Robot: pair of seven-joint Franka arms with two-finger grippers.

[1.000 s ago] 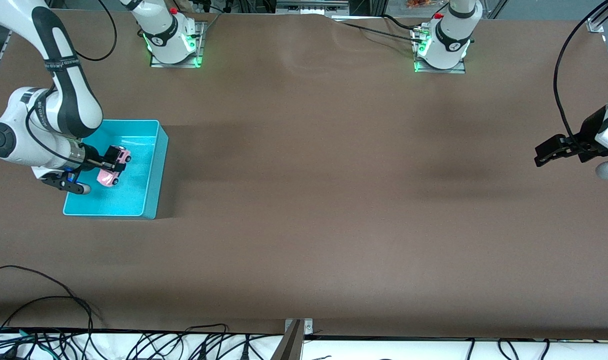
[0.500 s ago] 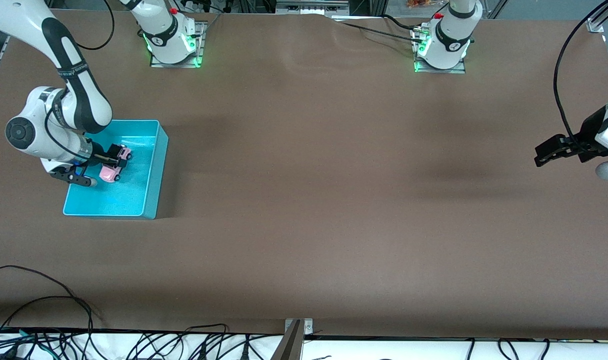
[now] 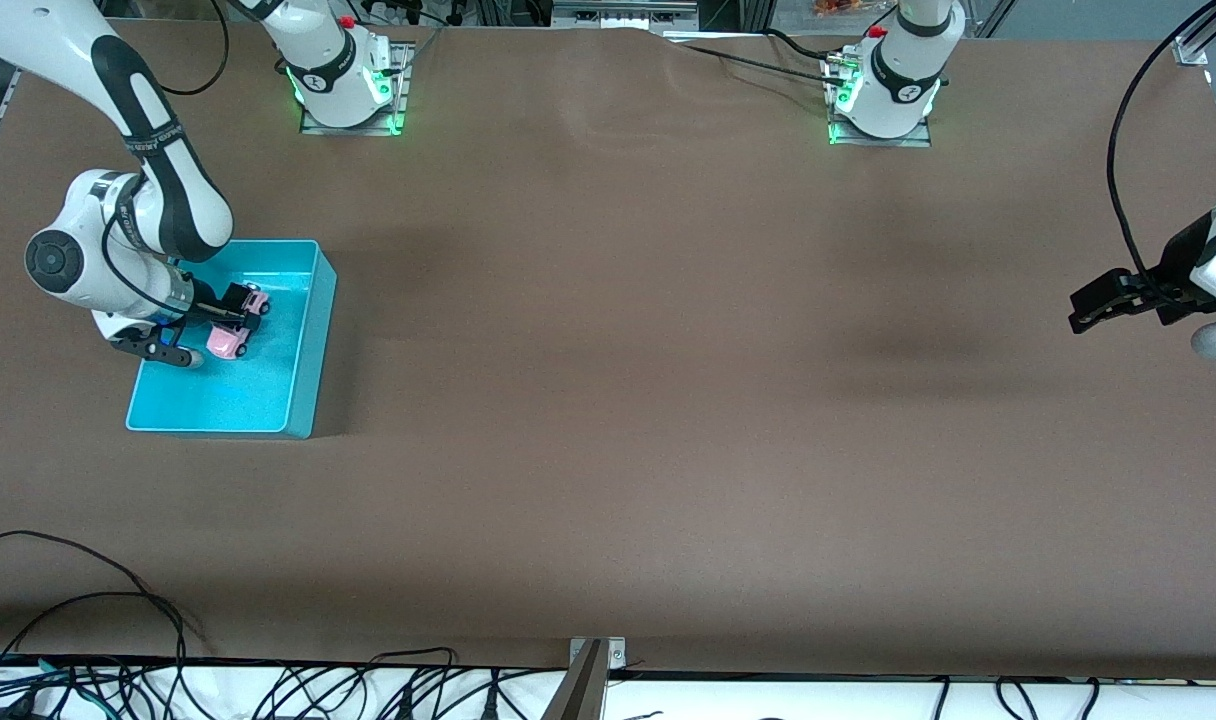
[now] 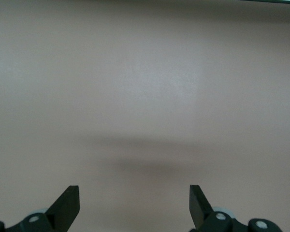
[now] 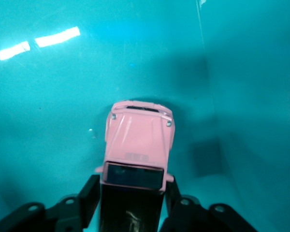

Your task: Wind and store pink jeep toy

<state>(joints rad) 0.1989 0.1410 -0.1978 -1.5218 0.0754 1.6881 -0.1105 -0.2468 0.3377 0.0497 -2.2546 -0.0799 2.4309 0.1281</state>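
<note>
Pink jeep toy sits between my right gripper fingers inside turquoise bin — whether pads clamp its sides or stand just off them, cannot tell. Left gripper waits over bare brown desk at left arm's end, fingers wide apart — nothing between them. Cables run along desk's near edge.

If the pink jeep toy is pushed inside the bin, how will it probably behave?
The pink jeep toy looks rigid, so it should keep its shape. Its small wheels suggest it may roll along the turquoise bin floor. Being tiny, it is probably light.
</note>
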